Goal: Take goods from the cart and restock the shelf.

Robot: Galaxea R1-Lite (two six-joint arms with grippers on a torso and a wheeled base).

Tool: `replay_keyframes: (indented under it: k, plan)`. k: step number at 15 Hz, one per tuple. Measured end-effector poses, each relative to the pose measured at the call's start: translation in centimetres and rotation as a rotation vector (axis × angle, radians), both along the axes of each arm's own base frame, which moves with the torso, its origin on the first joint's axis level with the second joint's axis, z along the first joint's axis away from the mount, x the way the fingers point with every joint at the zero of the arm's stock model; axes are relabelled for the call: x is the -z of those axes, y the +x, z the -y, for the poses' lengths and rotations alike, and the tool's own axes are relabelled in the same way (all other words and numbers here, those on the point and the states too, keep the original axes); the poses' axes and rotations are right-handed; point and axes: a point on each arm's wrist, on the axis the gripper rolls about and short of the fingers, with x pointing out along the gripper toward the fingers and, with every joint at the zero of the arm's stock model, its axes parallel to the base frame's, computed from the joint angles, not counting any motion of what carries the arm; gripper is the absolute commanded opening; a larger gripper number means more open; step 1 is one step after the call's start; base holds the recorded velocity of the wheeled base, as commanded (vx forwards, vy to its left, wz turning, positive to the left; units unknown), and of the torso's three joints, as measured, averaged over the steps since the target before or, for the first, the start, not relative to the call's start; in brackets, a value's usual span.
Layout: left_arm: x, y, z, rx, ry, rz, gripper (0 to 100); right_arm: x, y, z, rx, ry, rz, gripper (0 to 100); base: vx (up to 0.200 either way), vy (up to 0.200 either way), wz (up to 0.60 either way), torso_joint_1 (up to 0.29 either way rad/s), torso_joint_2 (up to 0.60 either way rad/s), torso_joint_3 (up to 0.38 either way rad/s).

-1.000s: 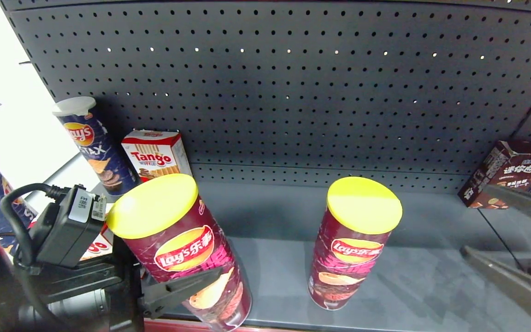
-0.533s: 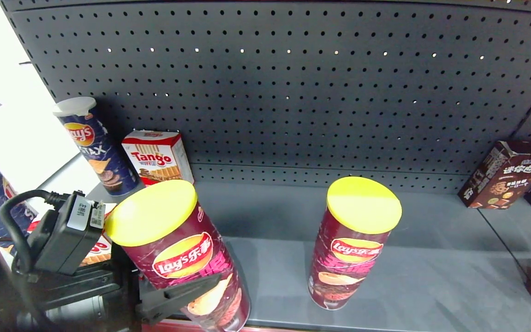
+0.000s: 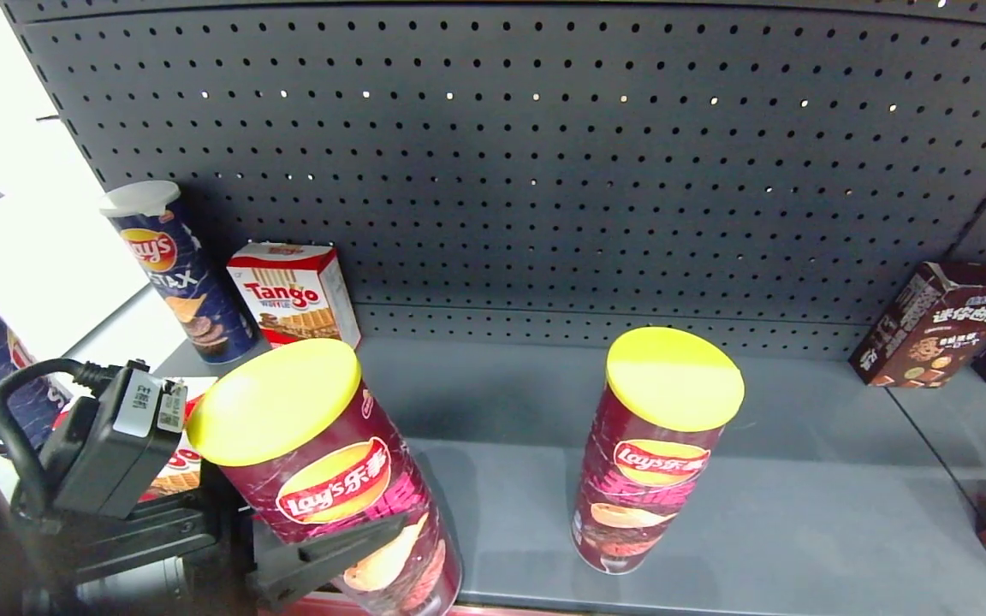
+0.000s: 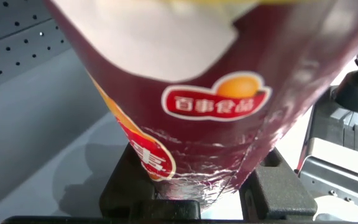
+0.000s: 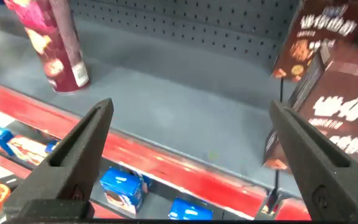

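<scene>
At the shelf's [image 3: 801, 513] front edge, about 7 o'clock in the head view, the left tool [image 3: 330, 547] pinches a maroon can [image 3: 322, 479] low on its body. The can's yellow lid leans toward 11 o'clock. Its base seems to sit at or over the red lip [image 5: 166, 155] rather than flat on the shelf. A second can [image 3: 656, 453] stands upright at 3 o'clock of it, well apart. A wafer box [image 3: 296, 291] and a blue can [image 3: 172, 265] sit behind at 11 o'clock. The right tool [image 5: 191, 109] is spread and holds nothing, facing the shelf edge with brown boxes [image 3: 938, 321] just beside it.

Released while tilted, the can would likely topple or roll off the front. The low grip could let the tall body pivot. Pushed inward without a lift, its base may catch the lip, and pushed too deep it could knock the wafer box.
</scene>
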Motion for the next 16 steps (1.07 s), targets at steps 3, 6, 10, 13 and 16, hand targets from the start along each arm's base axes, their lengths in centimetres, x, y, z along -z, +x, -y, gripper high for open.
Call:
replay_keyframes:
  k: [3,6,10,13,16]
  plan:
    - [-0.5,0.1,0.0,0.001,-0.011,0.016,0,3.7,0.8,0.0,0.064,-0.017,-0.099,100,0.0,0.0,0.0,0.0,0.0,0.0]
    - [-0.9,0.2,0.1,0.001,-0.019,0.032,0,4.3,0.9,0.1,0.137,0.004,-0.114,100,0.0,0.0,0.0,0.0,0.0,0.0]
    - [-1.0,0.2,0.2,0.007,-0.022,0.036,0,5.0,0.9,0.0,0.07,0.013,-0.182,100,0.0,0.0,0.0,0.0,0.0,0.0]
    - [-1.4,0.1,0.3,0.015,-0.041,0.066,0,5.0,0.9,0.0,0.09,0.055,-0.199,100,0.0,0.0,0.0,0.0,0.0,0.0]
    - [-1.7,0.1,0.4,0.017,-0.051,0.08,0,5.1,0.9,0.0,0.097,0.063,-0.201,100,0.0,0.0,0.0,0.0,0.0,0.0]
